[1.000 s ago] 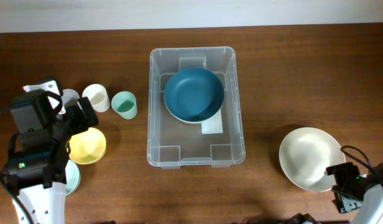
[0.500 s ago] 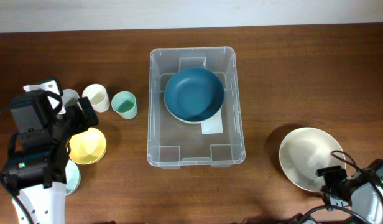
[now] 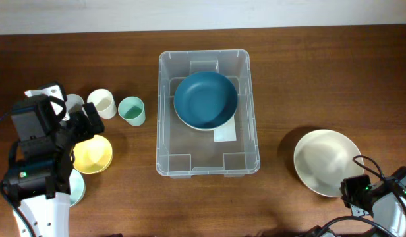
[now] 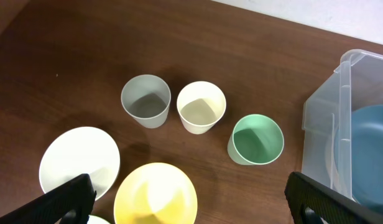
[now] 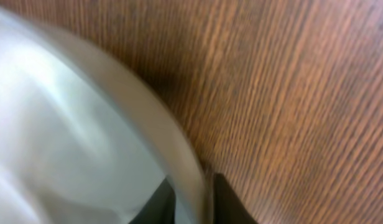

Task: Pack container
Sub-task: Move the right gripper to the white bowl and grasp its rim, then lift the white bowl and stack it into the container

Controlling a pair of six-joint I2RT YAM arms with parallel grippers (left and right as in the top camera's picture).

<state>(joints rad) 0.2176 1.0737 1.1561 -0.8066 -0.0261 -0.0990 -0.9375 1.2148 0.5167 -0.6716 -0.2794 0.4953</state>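
Pinching the rim of the white bowl (image 3: 325, 161), the right gripper (image 5: 191, 202) sits at the table's near right, jaws clamped on it. The left gripper (image 4: 188, 198) hovers with jaws spread wide over a yellow bowl (image 4: 148, 199); three cups (image 4: 201, 107) stand beyond. The container (image 3: 190, 148) lies mid-table, a blue bowl (image 3: 205, 100) in its far half.

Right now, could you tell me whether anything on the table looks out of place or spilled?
Nothing stands out: the blue bowl sits upright inside the container, the cups stand upright, nothing is spilled. The right tool pinches the white bowl's rim.
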